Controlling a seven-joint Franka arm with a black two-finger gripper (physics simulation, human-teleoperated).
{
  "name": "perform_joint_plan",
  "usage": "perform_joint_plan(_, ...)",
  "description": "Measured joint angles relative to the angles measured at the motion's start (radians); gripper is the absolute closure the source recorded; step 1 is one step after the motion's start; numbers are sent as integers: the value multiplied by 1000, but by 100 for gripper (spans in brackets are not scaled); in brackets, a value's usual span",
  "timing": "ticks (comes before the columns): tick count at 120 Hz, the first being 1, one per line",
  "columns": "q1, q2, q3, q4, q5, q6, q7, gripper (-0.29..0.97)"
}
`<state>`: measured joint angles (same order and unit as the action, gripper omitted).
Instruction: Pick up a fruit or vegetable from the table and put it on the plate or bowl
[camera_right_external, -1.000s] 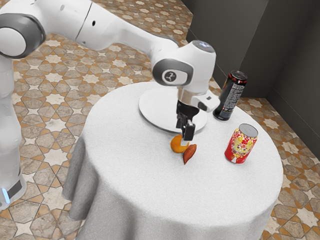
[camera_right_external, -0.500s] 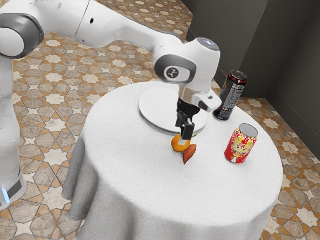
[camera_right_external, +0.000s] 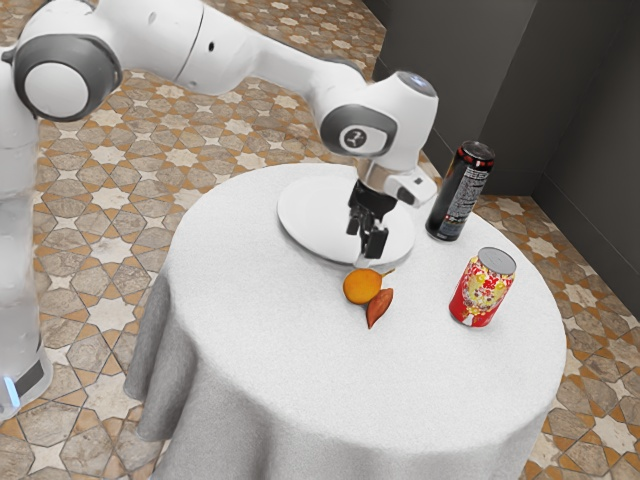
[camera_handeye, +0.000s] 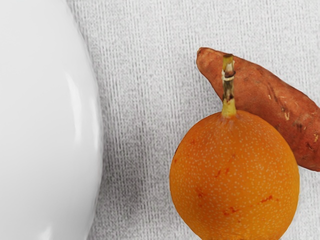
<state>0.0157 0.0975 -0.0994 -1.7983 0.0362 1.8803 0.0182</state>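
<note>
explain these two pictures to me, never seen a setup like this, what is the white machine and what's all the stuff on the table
It's a simulated scene, not a photo. The white machine is a robot arm ending in a black two-finger gripper. The wide picture comes from a camera beside the arm. The close-up comes from a camera on the arm's hand, looking down. On the round table, under a white cloth, are a white plate, a round orange fruit with a stem, a sweet potato next to it, and two standing cans, a dark can and a red can. The gripper hangs above the plate's near edge and holds nothing. The fruit rests on the cloth beside the plate.
</note>
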Motion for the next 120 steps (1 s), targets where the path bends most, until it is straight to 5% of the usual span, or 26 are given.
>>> perform_joint_plan(120,0,23,-52,-57,-73,66,17,0)
